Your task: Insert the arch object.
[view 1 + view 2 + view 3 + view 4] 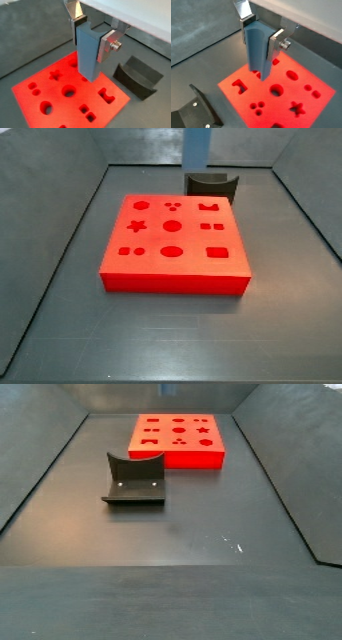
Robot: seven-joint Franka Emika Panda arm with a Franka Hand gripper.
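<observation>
The gripper hangs over the red slab, fingers clamped on the blue-grey bar; the arch object is in view.

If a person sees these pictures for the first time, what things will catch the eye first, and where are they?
First is the bright red slab with shaped holes, lying flat on the dark floor. Next, in both wrist views, the pincer hangs above the slab, shut on a tall blue-grey bar that points down at it. The dark fixture stands on the floor apart from the slab; the arch object can be seen in both wrist views.
</observation>
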